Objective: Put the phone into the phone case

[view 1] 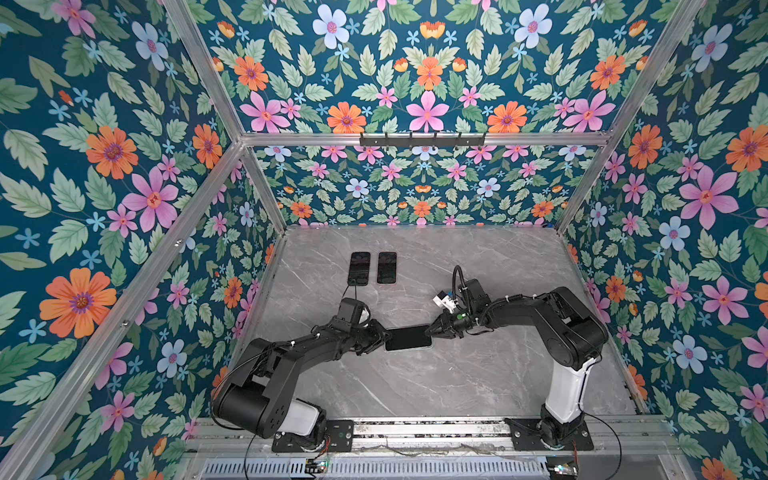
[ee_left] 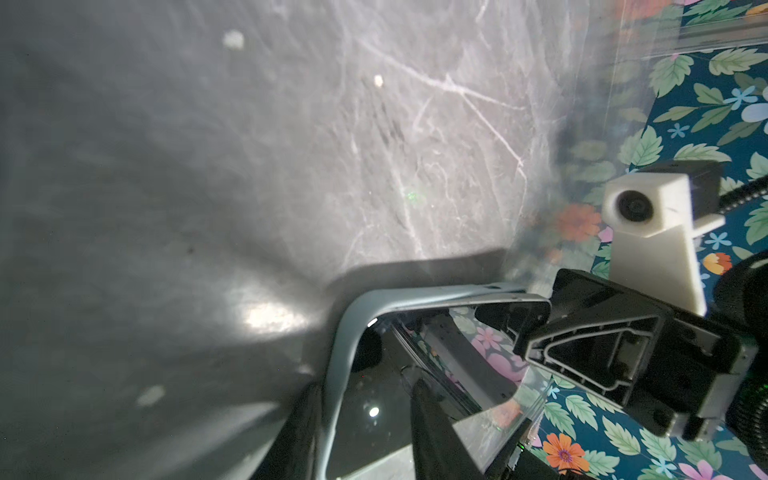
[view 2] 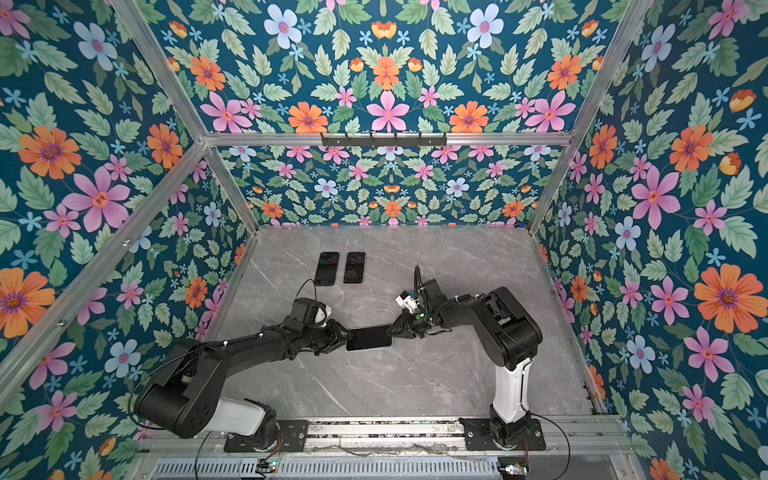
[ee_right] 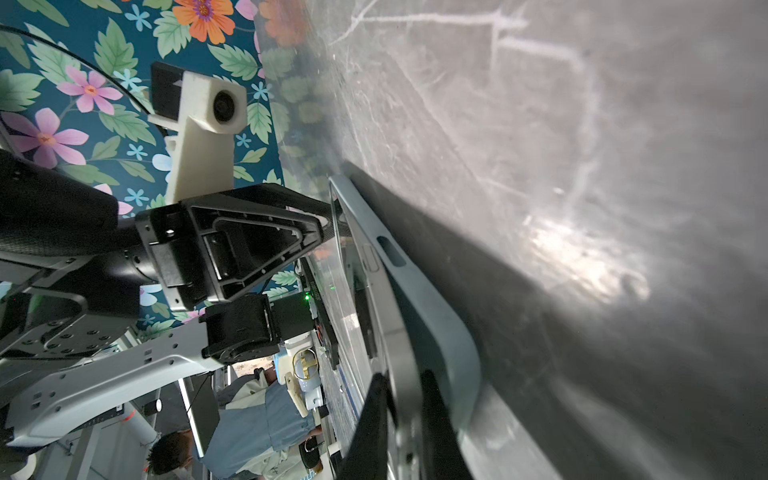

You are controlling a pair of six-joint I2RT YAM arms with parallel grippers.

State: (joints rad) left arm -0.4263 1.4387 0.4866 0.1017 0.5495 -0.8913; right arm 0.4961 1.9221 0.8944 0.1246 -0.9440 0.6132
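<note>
Pushing the phone (view 1: 409, 337) into the phone case (ee_left: 345, 328) is the step the two arms are working on. The phone is lying dark glass up at the middle of the table (view 1: 457, 374), and the pale blue phone case is sitting under it and around its rim. The left gripper (view 1: 384, 337) is squeezing one short end with its jaws partly apart. One finger is pressing on the glass and one is sitting just outside the case's rim, so it is holding phone and case together. The right gripper (view 1: 430, 331) is pinching the other end with its jaws almost all the way together. In the right wrist view it looks as if it is gripping the silver edge of the phone, with the blue case bulging away beside it. That view is very close and slanted, so it may be nipping the case lip too. This end is not looking snug yet, so the job is seeming more than half done. Next, I think the right gripper is going to need to let go and press that corner down while the left gripper is steadying the case. A spare phone (view 1: 359, 268) and a second spare phone (view 1: 386, 268) are lying side by side at the back, well apart from the work.
</note>
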